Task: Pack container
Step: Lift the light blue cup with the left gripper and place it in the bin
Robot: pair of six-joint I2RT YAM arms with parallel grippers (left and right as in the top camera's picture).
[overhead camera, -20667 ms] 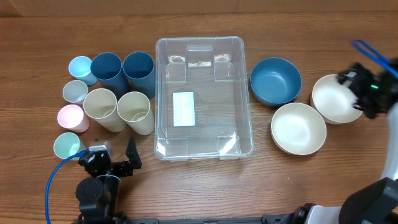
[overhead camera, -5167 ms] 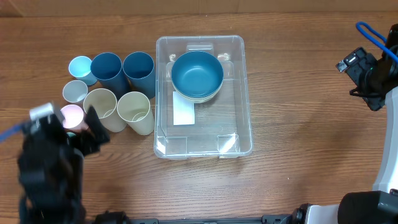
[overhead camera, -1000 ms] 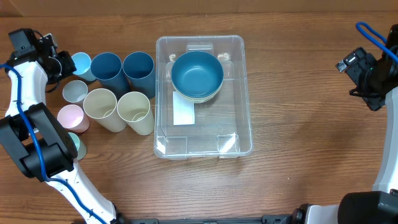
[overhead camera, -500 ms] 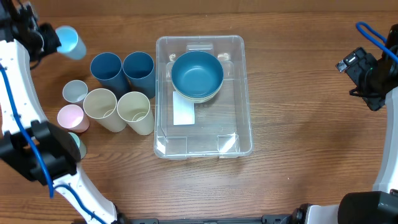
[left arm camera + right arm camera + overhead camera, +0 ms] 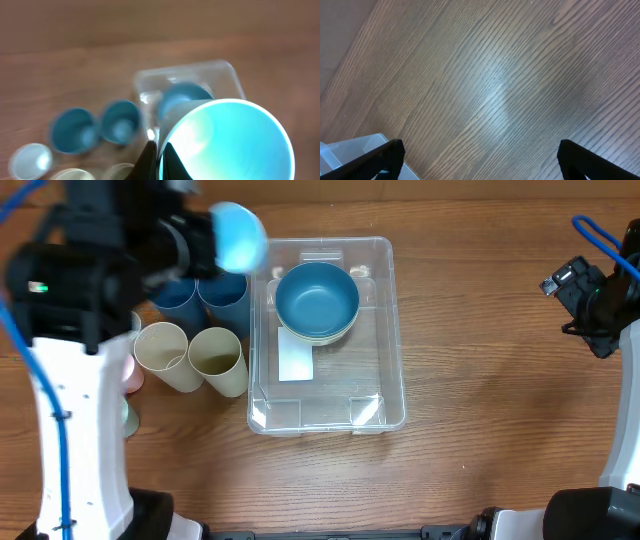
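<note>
Overhead, clear container [image 5: 386,372], white label [image 5: 295,366], unreadable

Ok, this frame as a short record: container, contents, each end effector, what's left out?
container: large clear plastic rectangular bin
inside: round blue bowl stacked on cream bowl
left end effector: shut on small light-blue plastic cup, raised
right end effector: open, empty, over wooden table
outside: dark-blue cups, cream cups beside bin

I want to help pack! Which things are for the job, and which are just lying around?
For the job: container, light blue cup in the left gripper, blue bowl inside, dark blue cups, cream cups.
Just there: blue cable, open right gripper.
</note>
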